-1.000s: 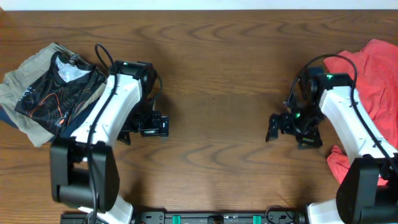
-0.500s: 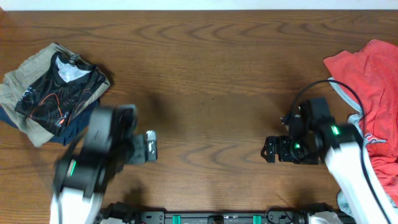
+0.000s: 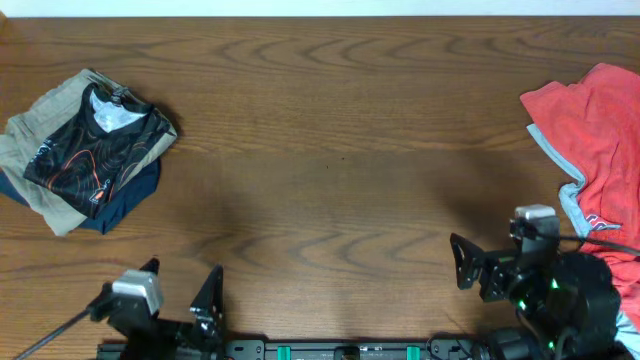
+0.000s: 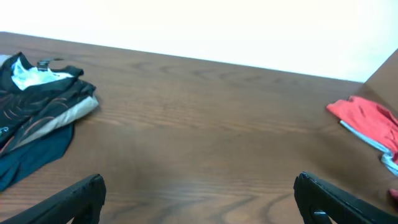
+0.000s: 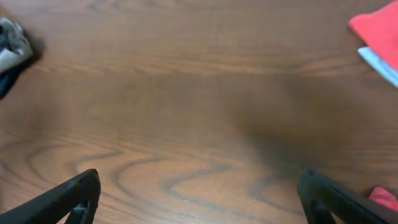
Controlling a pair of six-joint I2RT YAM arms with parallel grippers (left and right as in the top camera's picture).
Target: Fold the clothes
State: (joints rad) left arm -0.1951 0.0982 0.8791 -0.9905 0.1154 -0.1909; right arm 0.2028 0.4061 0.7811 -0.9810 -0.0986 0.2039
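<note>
Both your tools sit at the near edge of the bench (image 3: 340, 120), well apart from any cloth: the left tool (image 4: 199, 205) and the right tool (image 5: 199, 202) are each spread wide and hold nothing. The jersey (image 3: 95, 150) lies at far left, folded small on top of a beige garment (image 3: 30, 135) and a navy one (image 3: 125, 200), so that piece looks finished. The red shirt (image 3: 600, 130) lies crumpled at far right with a blue shirt (image 3: 570, 195) showing under its edge. You seem to be between garments, with the middle of the bench bare. The next move probably falls to the right tool: reach to the red shirt, pinch one layer only near an edge so the blue shirt stays behind, and drag it to the middle to spread flat before folding.
</note>
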